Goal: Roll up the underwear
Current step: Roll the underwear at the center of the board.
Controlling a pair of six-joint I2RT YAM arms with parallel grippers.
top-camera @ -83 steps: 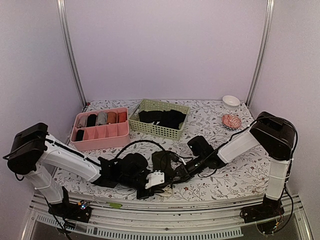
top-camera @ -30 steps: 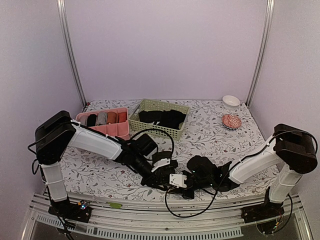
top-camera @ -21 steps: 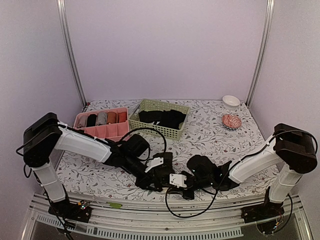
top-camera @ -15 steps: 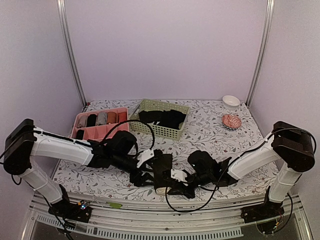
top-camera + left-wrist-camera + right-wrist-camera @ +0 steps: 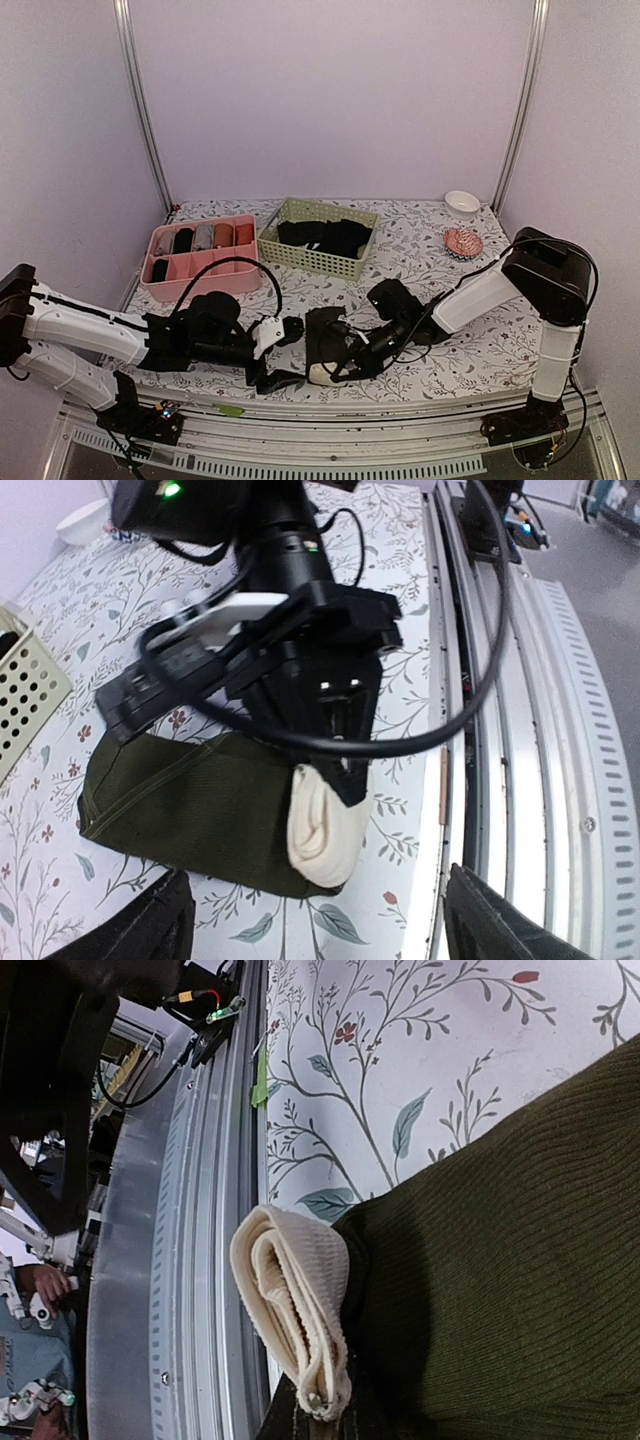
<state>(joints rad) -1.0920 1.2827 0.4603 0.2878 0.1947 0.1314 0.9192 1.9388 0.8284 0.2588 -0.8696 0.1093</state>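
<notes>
Underwear (image 5: 322,343) lies near the front edge of the desk (image 5: 450,290), a dark flat fold with its cream waistband (image 5: 325,825) rolled up at the end nearest the metal rail (image 5: 400,432). The right hand (image 5: 342,366) reaches in low from the right and is clamped tight on that cream roll, its fingers (image 5: 318,1415) pinching the roll's edge. The left hand (image 5: 284,353) sits just left of the garment, spread wide, holding nothing and not touching the cloth. Farther back, a green basket (image 5: 300,255) holds black garments (image 5: 335,235).
</notes>
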